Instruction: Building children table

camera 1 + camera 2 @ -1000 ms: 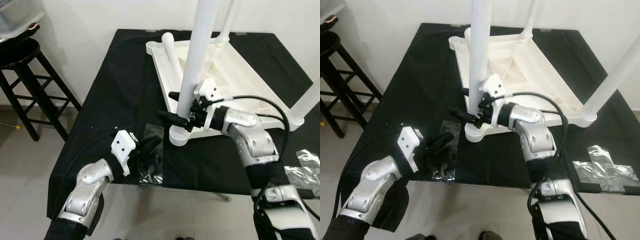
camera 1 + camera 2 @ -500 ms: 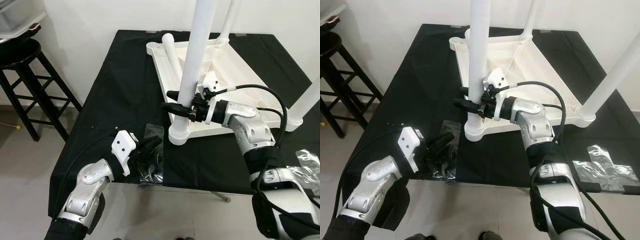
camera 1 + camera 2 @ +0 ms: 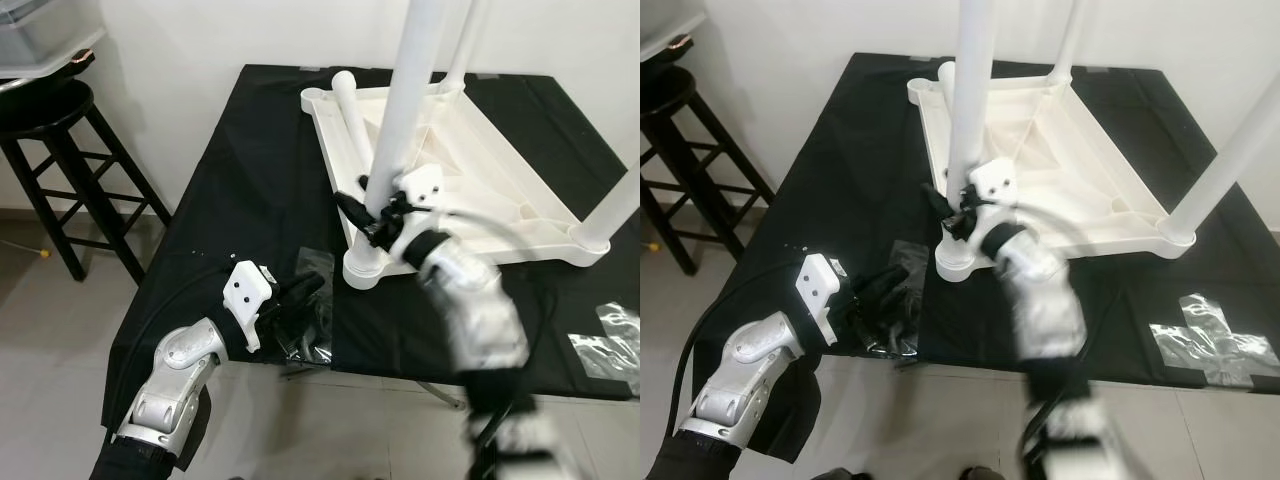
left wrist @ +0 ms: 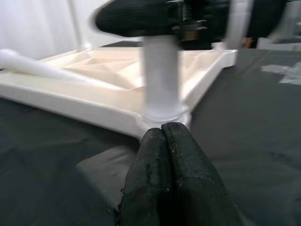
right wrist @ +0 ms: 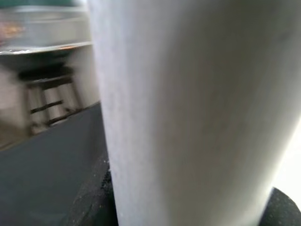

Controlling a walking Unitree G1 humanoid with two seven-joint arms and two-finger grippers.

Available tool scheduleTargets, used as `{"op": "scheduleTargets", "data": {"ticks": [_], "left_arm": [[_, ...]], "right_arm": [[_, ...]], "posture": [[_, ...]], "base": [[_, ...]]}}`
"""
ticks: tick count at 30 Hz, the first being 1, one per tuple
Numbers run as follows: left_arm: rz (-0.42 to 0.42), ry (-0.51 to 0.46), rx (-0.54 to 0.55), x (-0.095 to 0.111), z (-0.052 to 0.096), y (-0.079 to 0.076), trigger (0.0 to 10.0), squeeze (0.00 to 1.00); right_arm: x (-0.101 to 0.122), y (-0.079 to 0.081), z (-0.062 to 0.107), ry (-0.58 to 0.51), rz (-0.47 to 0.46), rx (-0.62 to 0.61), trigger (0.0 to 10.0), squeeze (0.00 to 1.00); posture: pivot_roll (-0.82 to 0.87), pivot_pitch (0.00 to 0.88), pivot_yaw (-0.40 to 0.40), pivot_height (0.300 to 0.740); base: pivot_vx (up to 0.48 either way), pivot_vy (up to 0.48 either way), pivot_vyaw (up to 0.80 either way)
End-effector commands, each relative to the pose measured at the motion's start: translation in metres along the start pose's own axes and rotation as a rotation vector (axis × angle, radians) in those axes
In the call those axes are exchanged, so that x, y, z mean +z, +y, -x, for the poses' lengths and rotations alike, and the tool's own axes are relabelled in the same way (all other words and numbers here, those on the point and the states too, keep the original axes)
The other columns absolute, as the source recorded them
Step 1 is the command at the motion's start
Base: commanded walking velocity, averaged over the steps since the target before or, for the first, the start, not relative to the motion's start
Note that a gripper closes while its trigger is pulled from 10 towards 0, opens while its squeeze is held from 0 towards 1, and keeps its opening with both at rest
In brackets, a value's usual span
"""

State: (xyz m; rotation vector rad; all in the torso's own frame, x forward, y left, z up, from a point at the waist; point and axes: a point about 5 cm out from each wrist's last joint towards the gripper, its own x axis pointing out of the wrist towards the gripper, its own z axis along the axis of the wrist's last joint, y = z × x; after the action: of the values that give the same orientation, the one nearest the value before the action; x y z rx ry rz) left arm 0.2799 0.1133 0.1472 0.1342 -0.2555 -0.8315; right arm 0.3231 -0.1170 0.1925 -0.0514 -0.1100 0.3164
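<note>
The white children's table lies upside down, its front rim (image 3: 540, 252) on a black-covered table (image 3: 250, 180). Its near-left leg (image 3: 405, 120) stands upright in its corner socket (image 3: 362, 272). My right gripper (image 3: 358, 202) is shut on this leg low down; in the right wrist view the leg (image 5: 188, 94) sits between the black fingers (image 5: 89, 202). A loose white leg (image 3: 348, 110) lies inside the upturned top. My left gripper (image 3: 312, 288) rests shut over a clear plastic bag (image 3: 315, 262) near the front edge, its fingertips (image 4: 162, 134) pressed together.
Two more legs stand upright at the back (image 3: 465, 40) and the right corner (image 3: 615, 200). A black stool (image 3: 50, 110) stands left of the table. Crumpled clear plastic (image 3: 1210, 340) lies at the front right. Bare black cloth spreads left of the tabletop.
My right arm has swung and is blurred; its forearm now comes up from below, with the gripper still on the leg, slightly lower. The left arm has not moved.
</note>
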Motion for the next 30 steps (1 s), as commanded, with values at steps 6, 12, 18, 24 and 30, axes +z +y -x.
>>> {"op": "scheduleTargets", "data": {"ticks": [6,12,18,24,30], "left_arm": [[-0.004,0.013,-0.001,-0.003,0.002,0.002,10.0,0.0],[0.0,0.011,-0.002,-0.002,0.001,0.001,10.0,0.0],[0.001,0.008,0.0,-0.002,-0.001,0.0,10.0,0.0],[0.001,0.007,0.004,-0.003,-0.001,0.0,10.0,0.0],[0.002,0.008,0.003,-0.003,-0.001,-0.001,10.0,0.0]], "right_arm": [[-0.044,0.016,0.006,0.224,-0.006,0.062,0.0,0.0],[-0.02,0.014,-0.007,0.133,-0.009,0.112,10.0,1.0],[0.013,0.005,-0.022,0.01,-0.027,0.332,10.0,0.0],[0.03,0.003,-0.023,-0.018,0.112,0.734,10.0,0.0],[0.036,-0.003,-0.029,-0.019,0.085,0.84,10.0,0.0]], "posture": [[0.01,0.147,-0.02,0.74],[0.0,0.145,-0.012,0.74],[0.01,0.145,-0.018,0.74],[0.01,0.14,-0.019,0.74],[0.02,0.136,-0.016,0.74]], "base": [[0.0,0.0,0.0],[0.0,0.0,0.0],[0.0,0.0,0.0],[0.0,0.0,0.0],[0.0,0.0,0.0]]}}
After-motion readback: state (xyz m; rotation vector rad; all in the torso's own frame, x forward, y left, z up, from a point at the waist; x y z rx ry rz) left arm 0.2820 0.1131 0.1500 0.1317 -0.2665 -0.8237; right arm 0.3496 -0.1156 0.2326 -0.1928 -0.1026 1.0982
